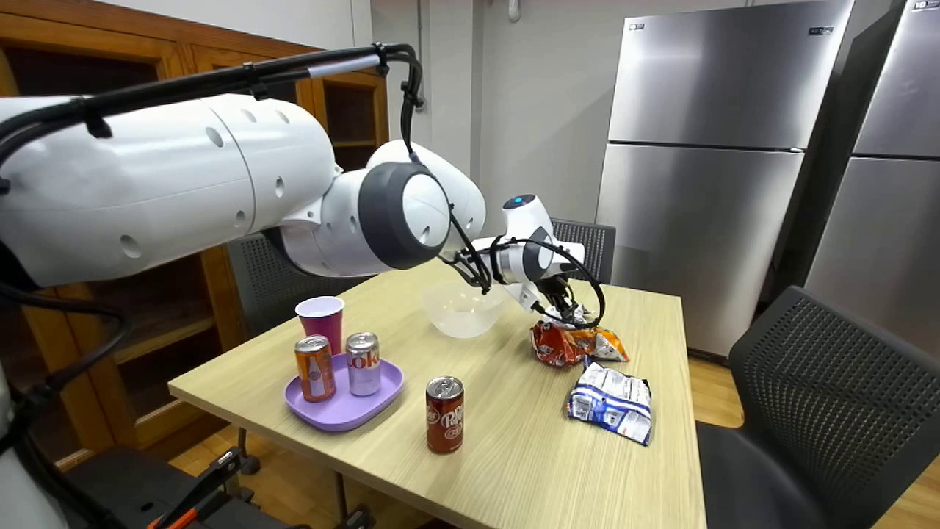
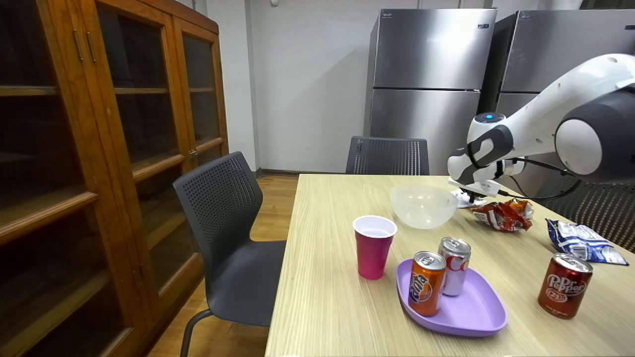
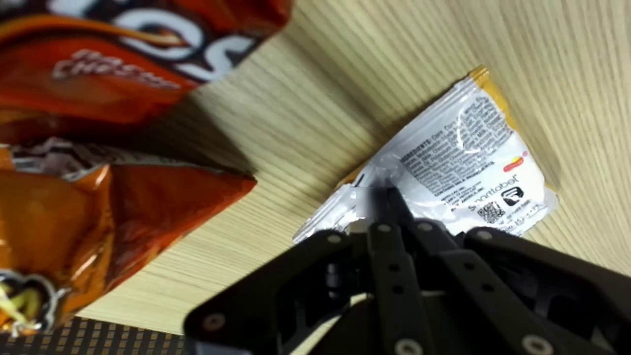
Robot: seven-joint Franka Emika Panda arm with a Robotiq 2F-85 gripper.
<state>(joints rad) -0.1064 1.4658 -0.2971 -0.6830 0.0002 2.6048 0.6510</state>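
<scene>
Near on the pale wooden worktop (image 1: 529, 477) stands a Dr Pepper can (image 1: 445, 419), a purple tray (image 2: 478, 305) to its left bearing a Fanta can (image 2: 426, 285) and a Coke can (image 2: 455, 265); farther off lie a blue-and-white bag (image 1: 611, 400) at right and crumpled red-orange packaging (image 1: 569, 345), a translucent bowl (image 1: 464, 319) to their left; a wooden cabinet (image 2: 149, 163) lines the left side, steel refrigerators (image 1: 705, 235) the far right; the pincer (image 3: 384, 197) has its fingers pressed together at a white snack bag (image 3: 468, 167) just beyond the packaging; the tips blend into its creases, so I cannot tell whether film is caught between; the wrist view cuts off the packaging.
</scene>
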